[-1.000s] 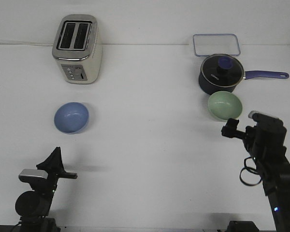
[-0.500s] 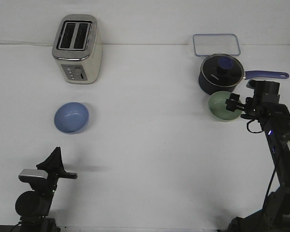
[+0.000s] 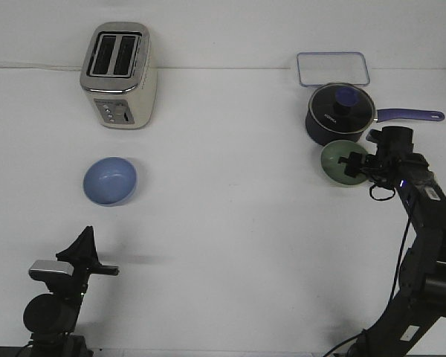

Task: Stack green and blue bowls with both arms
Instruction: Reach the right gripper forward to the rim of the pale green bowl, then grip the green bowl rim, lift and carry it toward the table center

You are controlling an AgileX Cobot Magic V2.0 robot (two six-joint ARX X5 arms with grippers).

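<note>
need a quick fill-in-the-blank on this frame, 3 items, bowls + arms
1. The right gripper is over the ____ bowl.
2. The blue bowl sits in front of the ____.
3. The green bowl sits just in front of the lidded ____.
Missing words: green; toaster; saucepan.

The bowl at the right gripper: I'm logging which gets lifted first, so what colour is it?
Pale sage green bowl, seen in the front view, with the right gripper at it.
</note>
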